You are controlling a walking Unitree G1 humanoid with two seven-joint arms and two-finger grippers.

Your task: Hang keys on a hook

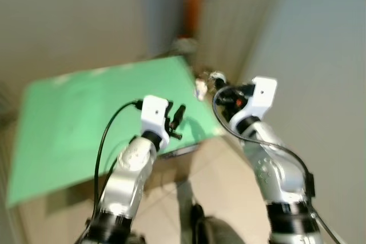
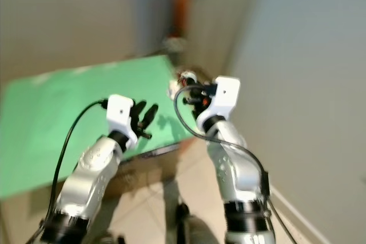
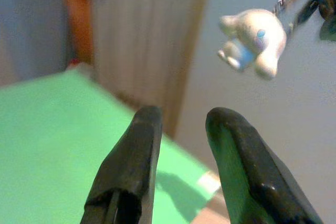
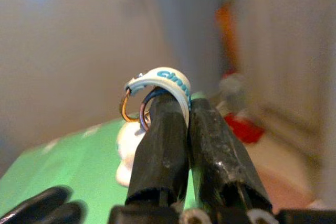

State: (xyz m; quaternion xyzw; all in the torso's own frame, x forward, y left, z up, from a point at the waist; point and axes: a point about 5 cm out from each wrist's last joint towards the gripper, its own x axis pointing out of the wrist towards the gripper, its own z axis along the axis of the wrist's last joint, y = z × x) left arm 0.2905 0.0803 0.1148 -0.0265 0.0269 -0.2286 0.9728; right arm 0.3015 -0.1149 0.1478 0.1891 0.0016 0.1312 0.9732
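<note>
My right gripper [image 4: 186, 103] is shut on the white strap [image 4: 164, 78] of a key bunch, with metal rings [image 4: 131, 109] beside its fingers. A white plush charm [image 3: 253, 41] dangles from the bunch; in the eye views it hangs over the far right corner of the green table [image 1: 86, 124], just left of the right gripper [image 1: 220, 88]. My left gripper [image 1: 177, 119] is raised over the table's right edge, open and empty, its fingers [image 3: 142, 145] pointing below the charm. No hook can be made out; the views are blurred.
A pale wall [image 1: 320, 55] runs along the right side. An orange object [image 1: 191, 4] stands at the back beyond the table, beside a beige panel. Tiled floor [image 1: 217, 187] lies below the arms near the table's front edge.
</note>
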